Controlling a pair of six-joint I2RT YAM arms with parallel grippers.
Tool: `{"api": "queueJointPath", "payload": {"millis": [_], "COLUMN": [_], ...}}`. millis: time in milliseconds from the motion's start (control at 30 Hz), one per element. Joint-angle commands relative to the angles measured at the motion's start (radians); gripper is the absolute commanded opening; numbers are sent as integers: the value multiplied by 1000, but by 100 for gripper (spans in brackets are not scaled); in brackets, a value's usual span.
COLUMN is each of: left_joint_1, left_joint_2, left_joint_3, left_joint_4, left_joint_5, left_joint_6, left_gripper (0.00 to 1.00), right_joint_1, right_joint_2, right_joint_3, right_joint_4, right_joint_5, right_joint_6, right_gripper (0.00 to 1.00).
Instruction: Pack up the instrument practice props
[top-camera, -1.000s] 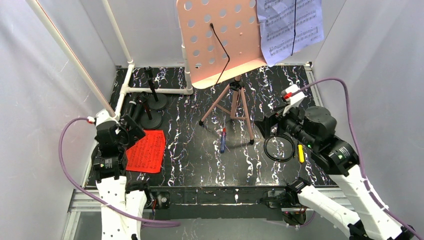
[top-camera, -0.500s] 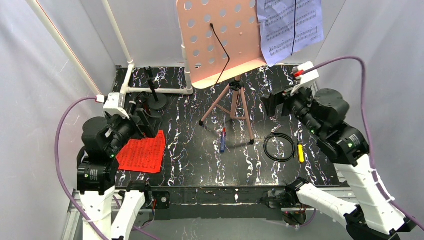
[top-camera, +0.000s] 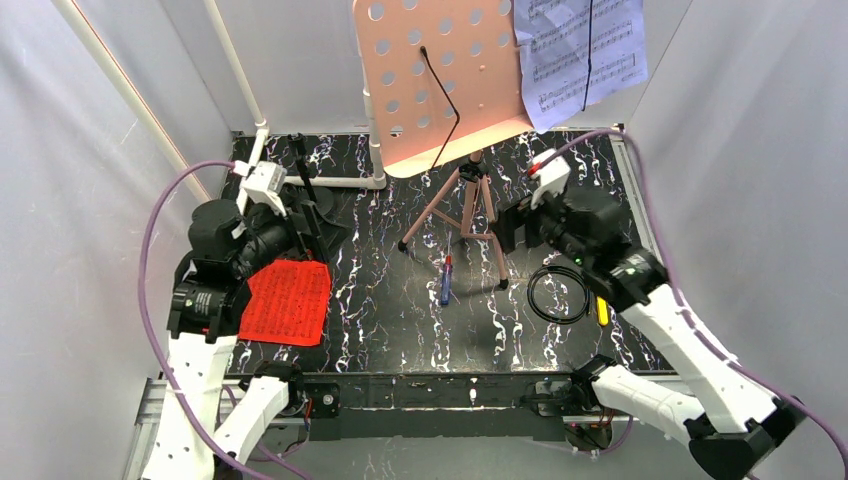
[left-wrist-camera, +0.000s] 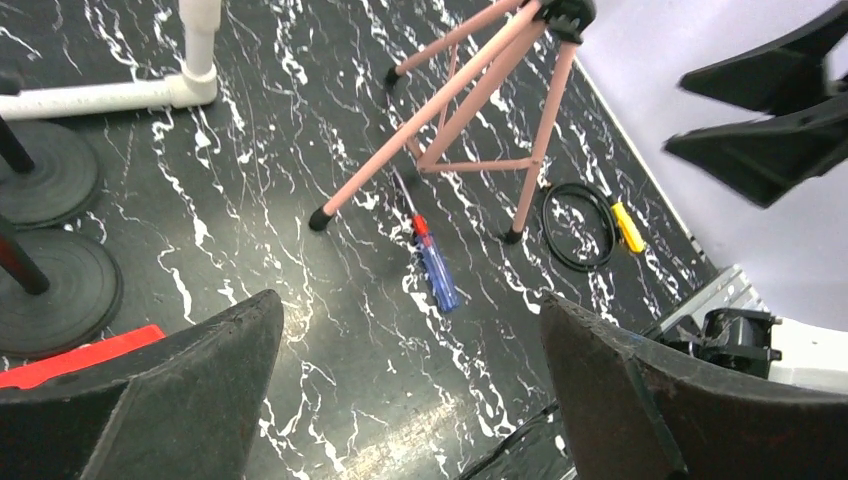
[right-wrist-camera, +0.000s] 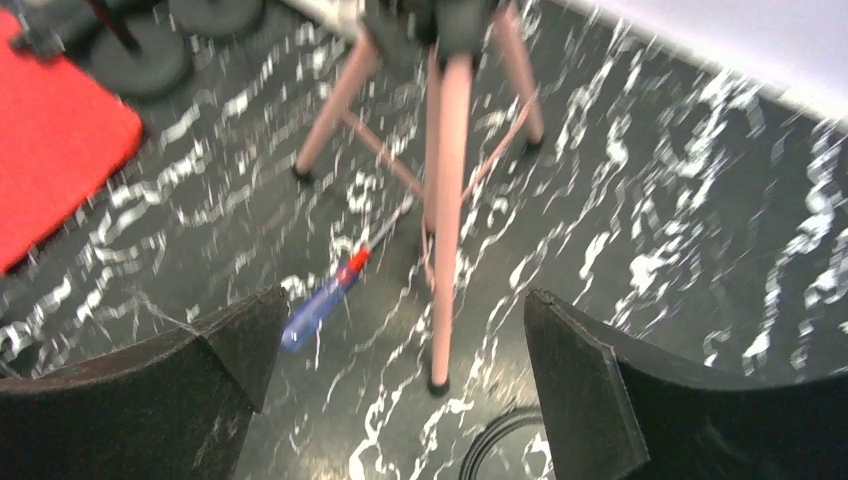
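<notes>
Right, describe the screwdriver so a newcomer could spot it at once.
Find the pink tripod-legged music rack standing on the black marbled table. Between its near legs lies a slim screwdriver, blue handle, red collar. The neighbouring black cable loop is round, with a yellow thing beside it.

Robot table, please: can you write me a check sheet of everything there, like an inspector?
Surface: black marbled table, no spills seen.
Job's things: pink rack upright on its tripod; white music sheet hanging by its right edge; red sheet flat near the left arm; two microphones standing on round bases, back left.
Clutter: screwdriver lying by the tripod's feet; black cable ring with a yellow thing beside it; white pipe frame at the back left.
Grippers: left gripper open, empty; right gripper open, empty, facing a tripod leg.
Cables: a purple cable loops from each arm.
Surroundings: white walls.
</notes>
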Motion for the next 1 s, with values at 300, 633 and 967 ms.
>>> {"api": "queueJointPath", "payload": {"millis": [300, 633, 967], "left_joint_1": [-53, -55, -78], "left_joint_2": [9, 22, 4], "left_joint_3": [-263, -329, -340], "left_joint_4": [202, 232, 239], "left_joint_5": [-21, 0, 26], "left_joint_6": [74, 89, 97], "left_gripper": [98, 98, 97], "right_joint_1": [4, 2, 4], "right_joint_2": [133, 261, 313], "right_joint_3": [-304, -366, -391], "right_joint_4": [376, 375, 321], "right_joint_5": [34, 18, -62], "right_joint_6": [-18, -51, 4], "right_gripper": [89, 64, 36]}}
